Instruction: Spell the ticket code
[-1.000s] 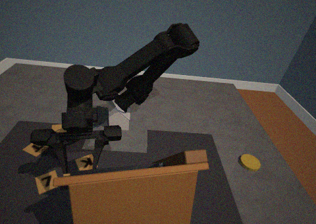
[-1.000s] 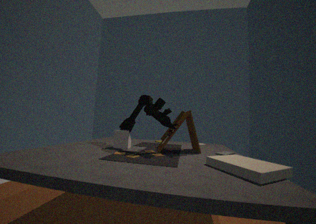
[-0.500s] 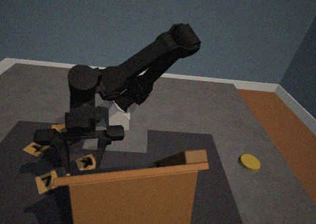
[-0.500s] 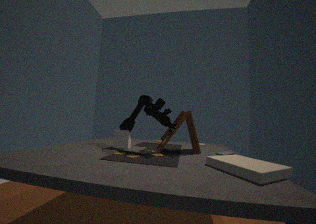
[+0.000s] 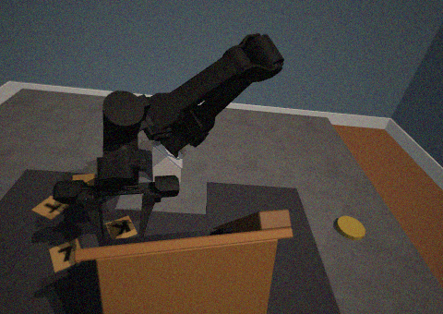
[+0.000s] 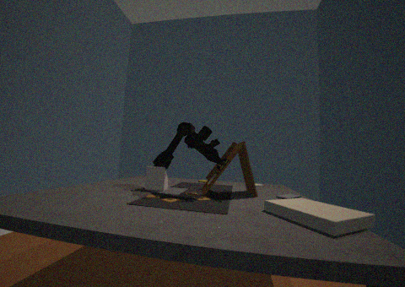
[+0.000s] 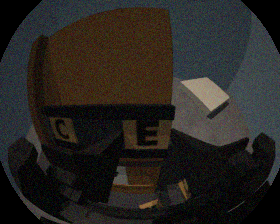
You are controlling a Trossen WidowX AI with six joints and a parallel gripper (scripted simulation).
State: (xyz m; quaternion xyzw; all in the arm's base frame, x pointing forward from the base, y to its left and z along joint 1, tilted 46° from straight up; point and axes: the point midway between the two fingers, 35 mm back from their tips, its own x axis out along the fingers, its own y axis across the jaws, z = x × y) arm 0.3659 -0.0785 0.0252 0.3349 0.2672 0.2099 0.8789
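Note:
The leaning board [image 5: 187, 277] [image 6: 248, 170] [image 7: 111, 60] carries a dark letter rail [image 7: 91, 111]. In the wrist view a C tile [image 7: 64, 130] sits near the rail's left end. The E tile [image 7: 156, 134] is upright between the rail's bars at the right end. A dark gap separates it from the C. Loose letter tiles [image 5: 50, 208] [image 5: 121, 227] [image 5: 64, 255] lie on the dark mat [image 5: 252, 203], in front of the board. The E tile is hidden in the top view, and no code is readable.
A pale block [image 6: 319, 213] [image 7: 206, 91] lies on the counter beside the board. A yellow disc [image 5: 351, 227] lies on the counter past the mat. A flat disc [image 6: 288, 196] is behind the block. The counter's front edge [image 6: 163, 246] crosses the exterior view.

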